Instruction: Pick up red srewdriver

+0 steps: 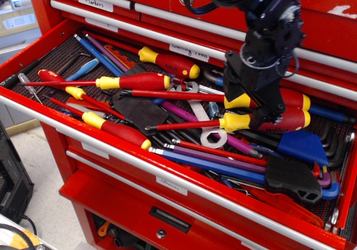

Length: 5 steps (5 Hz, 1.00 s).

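Note:
The red srewdriver (290, 120) lies in the open drawer at the right, with a fat red handle, a yellow collar (230, 122), a dark logo and a thin red shaft pointing left. Its slimmer near-twin (295, 99) lies just behind it, parallel. My gripper (248, 106) is down over both handles near their yellow collars, with its jaws apart. One black finger (230, 88) is at the twin's collar. The other finger (266, 115) is over the fat handle and hides its middle. I cannot tell whether the fingers touch either handle.
The drawer's silver front rail (111, 144) runs along the near side. Other red-and-yellow screwdrivers (139, 81) (170, 63) (114, 128) lie to the left. A wrench (209, 135), a blue holder (301, 145) and a black hex-key holder (290, 177) crowd the front right.

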Each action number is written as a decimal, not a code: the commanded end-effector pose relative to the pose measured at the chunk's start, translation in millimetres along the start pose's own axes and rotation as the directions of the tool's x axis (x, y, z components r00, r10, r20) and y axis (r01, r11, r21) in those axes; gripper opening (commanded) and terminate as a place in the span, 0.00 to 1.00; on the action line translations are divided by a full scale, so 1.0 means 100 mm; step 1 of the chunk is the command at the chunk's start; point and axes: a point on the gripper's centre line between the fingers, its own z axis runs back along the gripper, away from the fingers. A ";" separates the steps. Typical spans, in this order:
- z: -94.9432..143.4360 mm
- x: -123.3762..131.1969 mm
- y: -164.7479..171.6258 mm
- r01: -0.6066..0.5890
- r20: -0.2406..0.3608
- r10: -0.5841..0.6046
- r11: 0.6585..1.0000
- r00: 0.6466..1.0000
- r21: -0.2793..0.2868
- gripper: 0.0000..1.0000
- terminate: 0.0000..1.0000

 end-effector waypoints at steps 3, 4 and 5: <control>-0.31 -0.01 -0.17 -0.045 0.121 0.058 0.993 0.991 -0.105 1.00 0.00; -0.40 -0.01 -0.19 -0.051 0.134 0.066 0.992 0.989 -0.117 1.00 0.00; -0.34 0.00 -0.16 -0.059 0.091 0.073 0.987 0.993 -0.150 0.00 0.00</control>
